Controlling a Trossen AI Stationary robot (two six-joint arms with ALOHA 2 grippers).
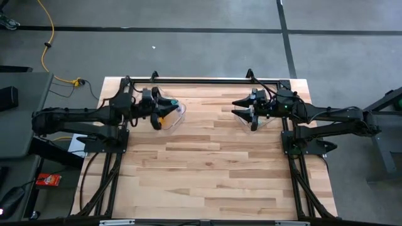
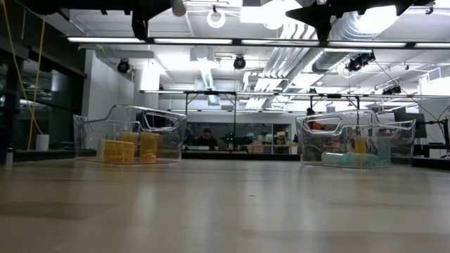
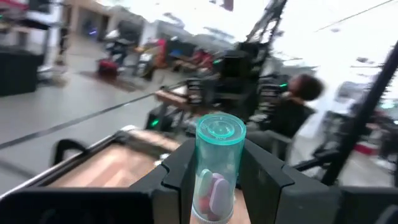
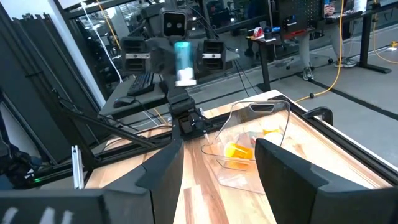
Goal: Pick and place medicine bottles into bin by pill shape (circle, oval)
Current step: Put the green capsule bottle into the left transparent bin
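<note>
Left pincer [image 1: 164, 113] hangs over the left clear bin [image 1: 178, 117] at the far side of the tabletop [image 1: 207, 169], seen from above; right pincer [image 1: 242, 108] sits above the right clear bin [image 1: 267, 120], its two fingers spread with nothing between them. No loose bottles on the wood that I can see.

Low view: both bins rest on the tabletop, well apart. Left bin [image 2: 130, 133] holds orange bottles [image 2: 130, 149]; right bin [image 2: 355, 139] holds an orange one and pale teal ones lying along its floor. Arms show only as dark shapes at the top edge.

Left wrist view: fingers clamped narrowly on a teal bottle [image 3: 217, 168], upside down, cap down, oval pills visible inside. A person in the room beyond, blurred.

Right wrist view: its own fingers stand wide apart and empty; across the tabletop the left pincer [image 4: 184, 62] holds the teal bottle [image 4: 183, 61] high above the left bin [image 4: 249, 146], which has an orange bottle [image 4: 238, 150] in it.

Step in hand, my read: carrying, bottle lifted, not yet dropped. Next calls for settling which bin takes ovals, lowering inside its walls, then releasing.
</note>
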